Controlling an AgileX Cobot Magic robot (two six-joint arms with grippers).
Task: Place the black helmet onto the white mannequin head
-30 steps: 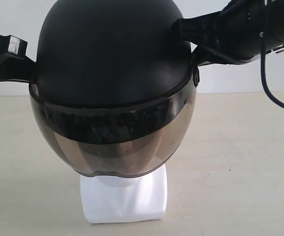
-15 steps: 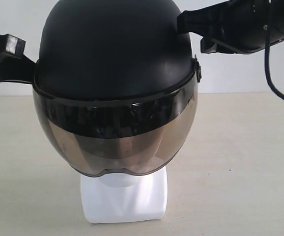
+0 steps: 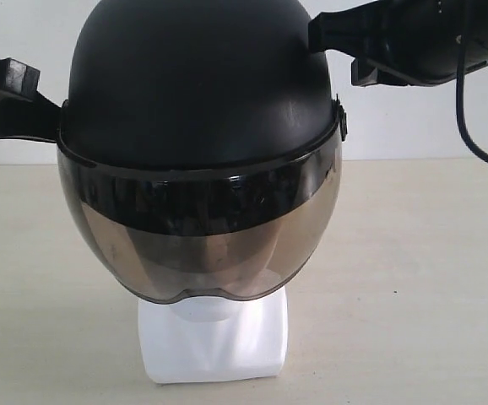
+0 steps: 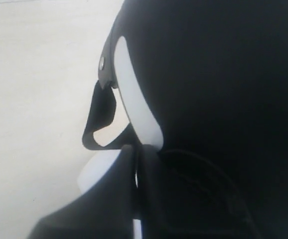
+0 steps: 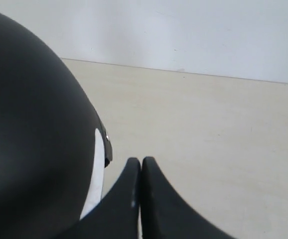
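The black helmet [image 3: 197,93] sits over the white mannequin head [image 3: 214,342], with only the neck base showing under the visor [image 3: 202,245]. I judge it a stiff, slick, bulky shell, best pressed at the rim, not the visor. My right claw [image 5: 141,167] is pressed together high beside the head, gripping nothing. My left claw [image 4: 136,154] looks together too, against the shell. A chin strap [image 4: 98,124] dangles by the head above the surface [image 3: 413,278] and might snag.

Lab-like setup: beige tabletop [image 3: 413,278], plain white wall [image 3: 396,126].
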